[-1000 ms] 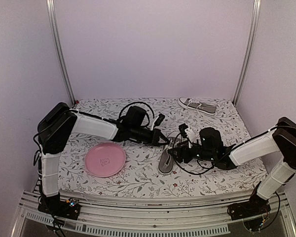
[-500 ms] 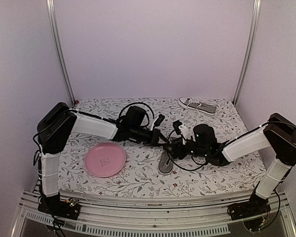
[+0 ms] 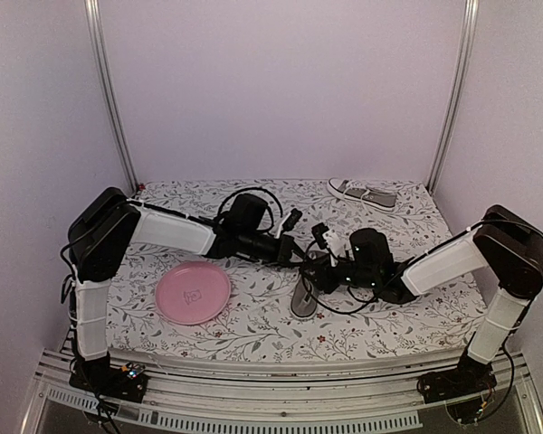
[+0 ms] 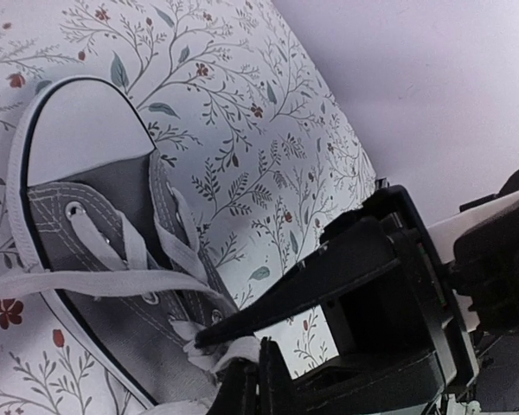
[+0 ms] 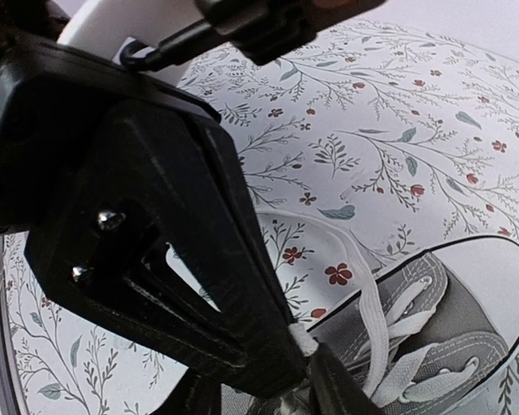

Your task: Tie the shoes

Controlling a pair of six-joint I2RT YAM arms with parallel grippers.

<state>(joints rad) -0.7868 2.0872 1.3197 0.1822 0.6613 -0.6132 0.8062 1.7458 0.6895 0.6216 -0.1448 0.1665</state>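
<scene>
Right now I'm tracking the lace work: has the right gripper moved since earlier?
Yes: the right gripper moved left, toward the pink plate.

from my remote feed, pink plate (image 3: pixel 192 293) front-left on the floral cloth (image 3: pixel 253 333), plain white walls (image 3: pixel 281 90), metal posts (image 3: pixel 109 90) in the back corners

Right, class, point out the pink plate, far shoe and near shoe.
pink plate (image 3: pixel 193 292), top view, its centre.
far shoe (image 3: pixel 364 193), top view, its grey upper.
near shoe (image 4: pixel 82 130), left wrist view, white toe cap.

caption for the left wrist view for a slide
Left gripper pinching a white lace on the grey sneaker, right gripper close alongside.
</scene>
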